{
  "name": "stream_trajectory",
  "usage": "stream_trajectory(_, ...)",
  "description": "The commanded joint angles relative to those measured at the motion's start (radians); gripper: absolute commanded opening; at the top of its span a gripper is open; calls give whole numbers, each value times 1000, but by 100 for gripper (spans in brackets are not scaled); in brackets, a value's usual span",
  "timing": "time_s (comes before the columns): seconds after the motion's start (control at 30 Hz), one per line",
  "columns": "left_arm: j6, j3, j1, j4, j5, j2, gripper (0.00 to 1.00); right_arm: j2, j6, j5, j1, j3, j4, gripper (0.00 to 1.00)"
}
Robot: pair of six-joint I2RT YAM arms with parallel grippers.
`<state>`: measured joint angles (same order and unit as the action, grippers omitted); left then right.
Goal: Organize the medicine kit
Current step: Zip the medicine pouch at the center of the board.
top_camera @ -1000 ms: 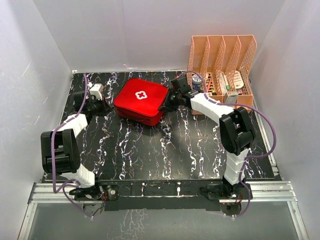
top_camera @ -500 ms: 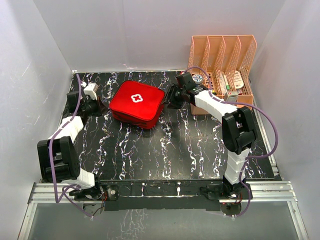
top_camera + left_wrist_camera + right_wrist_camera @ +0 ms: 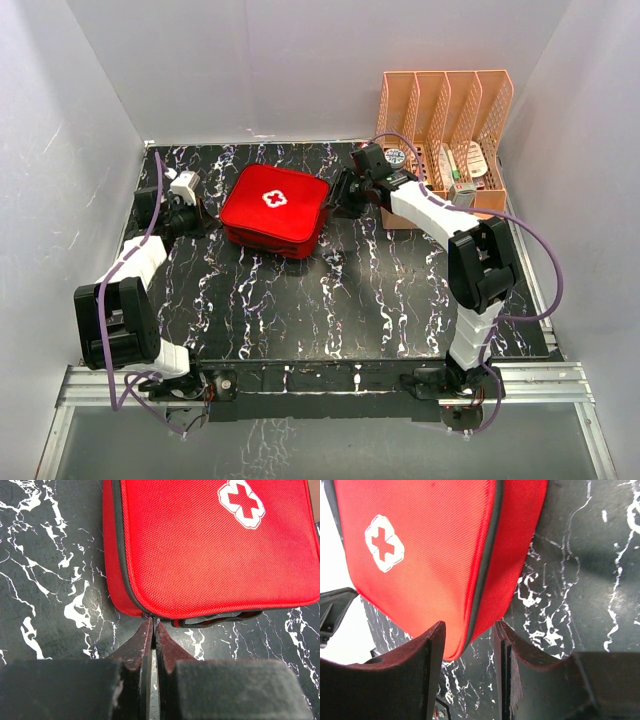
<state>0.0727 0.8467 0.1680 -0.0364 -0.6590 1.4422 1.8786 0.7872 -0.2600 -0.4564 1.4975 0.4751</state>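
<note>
Orange file rack (image 3: 445, 95) far right on marbled table (image 3: 350, 300), small items (image 3: 465, 165) inside.

- We see a robotics lab test cell, not a home or a shop: plain white panels (image 3: 250, 70) box in the surface (image 3: 350, 300) on three sides.
- A left arm (image 3: 140, 258) and a right arm (image 3: 425, 210) stand bolted at its near edge by an aluminium rail (image 3: 90, 385), with purple cables (image 3: 545, 270) looping off them.
- On the black marble-patterned top we find test props: a red medicine kit (image 3: 275, 208) and an orange-pink file rack (image 3: 445, 100).
</note>
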Motion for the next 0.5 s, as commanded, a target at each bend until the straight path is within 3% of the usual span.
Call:
stream_trajectory(0.0, 6, -12, -13, 4, -75, -29, 0, -80, 49, -27, -53, 0, -2, 40)
stream_trajectory(0.27, -7, -16, -45, 10, -93, -31, 0, -75, 213, 17, -174, -61, -33, 41)
stream_trajectory(0.47, -20, -24, -67, 15, -98, -43, 0, -60, 235, 112, -194, -23, 42, 42)
